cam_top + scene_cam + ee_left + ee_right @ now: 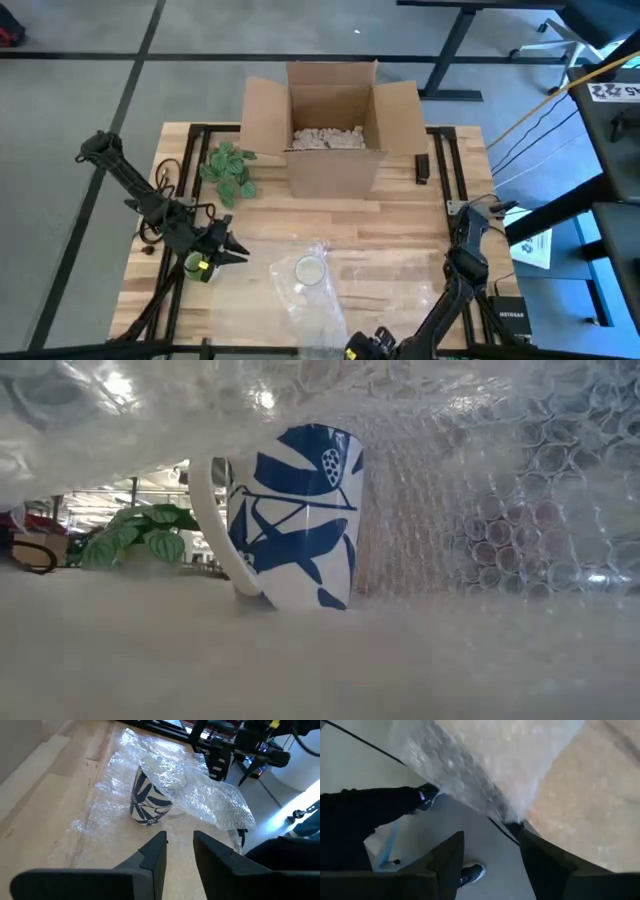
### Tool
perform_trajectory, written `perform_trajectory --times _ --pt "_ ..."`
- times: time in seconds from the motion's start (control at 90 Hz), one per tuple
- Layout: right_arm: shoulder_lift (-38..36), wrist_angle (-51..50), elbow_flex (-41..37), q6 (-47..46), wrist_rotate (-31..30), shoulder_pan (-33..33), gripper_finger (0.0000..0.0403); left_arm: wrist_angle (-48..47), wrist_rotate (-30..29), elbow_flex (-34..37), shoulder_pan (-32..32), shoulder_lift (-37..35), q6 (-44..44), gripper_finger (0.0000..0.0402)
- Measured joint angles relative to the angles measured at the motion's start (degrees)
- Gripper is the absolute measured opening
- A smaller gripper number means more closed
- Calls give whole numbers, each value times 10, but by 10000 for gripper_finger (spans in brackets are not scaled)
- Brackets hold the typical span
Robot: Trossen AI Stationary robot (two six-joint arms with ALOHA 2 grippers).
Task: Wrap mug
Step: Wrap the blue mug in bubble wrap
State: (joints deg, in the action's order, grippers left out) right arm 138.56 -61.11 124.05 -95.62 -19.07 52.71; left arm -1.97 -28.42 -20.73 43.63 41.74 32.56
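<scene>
Your white mug with blue leaves (150,802) stands upright on the clear bubble wrap sheet (215,802), so the wrap can fold over it. Your left gripper (179,851) waits nearby, fingers apart. Your right gripper (487,865) is open, empty, at the table's edge.

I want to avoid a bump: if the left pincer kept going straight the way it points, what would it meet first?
Probably the blue-and-white mug on the bubble wrap, directly beyond the left pincer; more of the wrap lies between, though depth is unclear.
</scene>
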Motion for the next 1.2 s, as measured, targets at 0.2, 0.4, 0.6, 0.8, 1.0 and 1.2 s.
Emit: perform_trajectory --times 0.2,0.4,0.6,0.8,1.0,1.2 --pt "9 -8 0 11 -27 -12 177 -1 0 0 1 0 3 79" --pt "14 -16 0 42 -11 -33 129 1 0 0 3 0 2 79" --pt "3 -9 0 89 -45 -44 14 -1 0 0 3 0 -2 79" --pt "-4 -19 12 122 -44 -63 3 -2 0 0 3 0 -4 79" --pt "-4 -69 63 175 -64 -83 1 -5 0 0 3 0 -8 79" --pt "-9 -149 108 215 -102 -106 0 -5 0 0 3 0 -13 79"
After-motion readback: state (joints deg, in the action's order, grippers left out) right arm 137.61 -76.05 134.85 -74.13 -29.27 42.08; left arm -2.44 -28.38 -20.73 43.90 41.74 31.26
